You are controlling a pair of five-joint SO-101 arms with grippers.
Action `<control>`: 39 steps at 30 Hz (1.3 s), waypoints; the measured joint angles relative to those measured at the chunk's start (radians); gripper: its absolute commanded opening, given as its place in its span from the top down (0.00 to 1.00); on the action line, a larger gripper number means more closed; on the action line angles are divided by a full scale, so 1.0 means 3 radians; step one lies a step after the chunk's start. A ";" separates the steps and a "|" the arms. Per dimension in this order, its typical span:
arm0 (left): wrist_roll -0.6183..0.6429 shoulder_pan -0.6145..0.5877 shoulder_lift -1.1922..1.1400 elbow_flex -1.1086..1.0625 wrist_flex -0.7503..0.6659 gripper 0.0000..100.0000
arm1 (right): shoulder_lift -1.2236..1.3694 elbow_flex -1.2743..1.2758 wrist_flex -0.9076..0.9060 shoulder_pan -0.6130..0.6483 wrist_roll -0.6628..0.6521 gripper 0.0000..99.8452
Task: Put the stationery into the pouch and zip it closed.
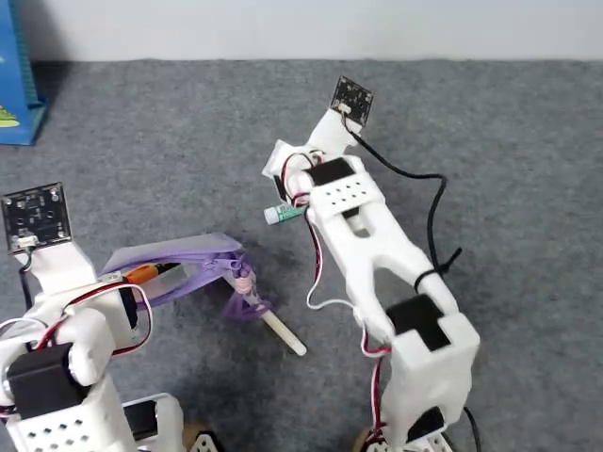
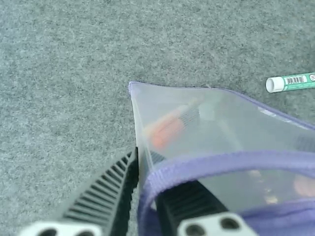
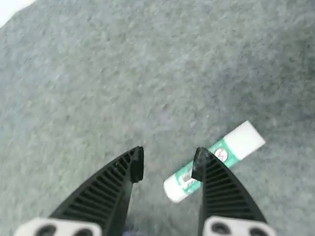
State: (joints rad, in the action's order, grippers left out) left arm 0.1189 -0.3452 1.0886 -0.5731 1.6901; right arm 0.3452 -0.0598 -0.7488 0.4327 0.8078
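A clear pouch with purple trim lies at the near left of the grey mat. My left gripper is shut on its purple rim, holding the mouth up. An orange pen lies inside the pouch. A green-and-white glue stick rests on the mat past the pouch. My right gripper hangs open just above the mat, and the glue stick lies right beside one of its fingertips, partly behind it rather than between the jaws. A white pen with a purple end lies at the pouch's near corner.
A blue box stands at the far left edge. The right arm stretches across the middle of the mat, with a black cable trailing to its right. Bare mat lies at the back and right.
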 measured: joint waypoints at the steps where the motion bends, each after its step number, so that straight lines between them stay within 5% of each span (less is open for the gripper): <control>1: 0.0000 0.0000 0.0000 0.0000 0.0000 0.99 | 0.0066 -0.0041 0.0000 -0.0005 0.0000 0.83; 24: 0.0000 0.0000 0.0000 0.0000 0.0000 0.99 | 0.0476 -0.0245 -0.0476 -0.0092 0.0332 0.83; 39: 0.0000 0.0000 0.0000 -0.0046 0.0000 0.99 | 0.0834 -0.0286 -0.0138 -0.0143 0.0317 0.83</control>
State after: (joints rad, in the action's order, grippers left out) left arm 0.1189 -0.3452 1.0886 -0.5869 1.6901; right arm 0.5953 -0.1458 -0.7902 0.3897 0.9030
